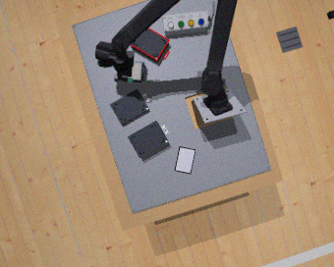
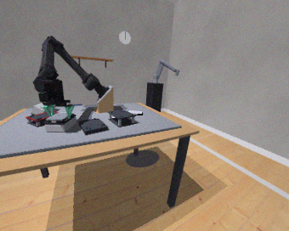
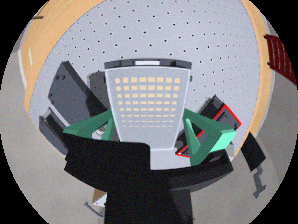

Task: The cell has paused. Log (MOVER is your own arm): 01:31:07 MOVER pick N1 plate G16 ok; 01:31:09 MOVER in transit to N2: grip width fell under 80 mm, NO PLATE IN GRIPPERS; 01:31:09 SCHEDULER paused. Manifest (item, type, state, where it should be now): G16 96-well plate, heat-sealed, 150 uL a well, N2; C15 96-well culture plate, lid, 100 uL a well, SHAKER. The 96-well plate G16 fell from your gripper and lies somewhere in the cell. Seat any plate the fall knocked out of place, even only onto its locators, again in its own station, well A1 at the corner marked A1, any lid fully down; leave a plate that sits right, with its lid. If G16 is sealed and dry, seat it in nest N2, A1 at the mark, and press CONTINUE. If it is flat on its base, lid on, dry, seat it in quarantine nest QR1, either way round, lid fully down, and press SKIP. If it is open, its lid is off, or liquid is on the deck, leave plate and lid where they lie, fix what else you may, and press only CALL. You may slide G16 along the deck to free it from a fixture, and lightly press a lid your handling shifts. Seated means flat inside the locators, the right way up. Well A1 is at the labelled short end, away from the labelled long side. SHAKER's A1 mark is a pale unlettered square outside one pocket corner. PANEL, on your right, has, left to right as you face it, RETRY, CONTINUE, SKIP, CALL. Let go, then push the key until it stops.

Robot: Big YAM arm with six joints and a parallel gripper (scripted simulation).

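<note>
The robot's hand (image 3: 148, 129) hangs low over the table (image 1: 245, 162), its green fingers spread wide and released, gripping nothing. Between and just under the fingers lies the 96-well plate (image 3: 147, 99), a pale tray with a grid of amber wells, flat and right way up as far as the wrist view shows. From the side the plate (image 2: 59, 123) rests on a grey block by the table's far left edge. Just beside it toward the far corner sits a red-rimmed nest (image 1: 150, 45), tilted against the table's edges. Nearer the middle are two dark square stations (image 1: 130, 109) (image 1: 148, 139), one after the other. A white card-like rectangle (image 1: 185, 160) lies flat toward the table's near side. A button panel (image 1: 186, 24) with white, green, yellow and blue keys stands along the far edge. The arm's base plate (image 1: 238, 109) is fixed near the right edge.
</note>
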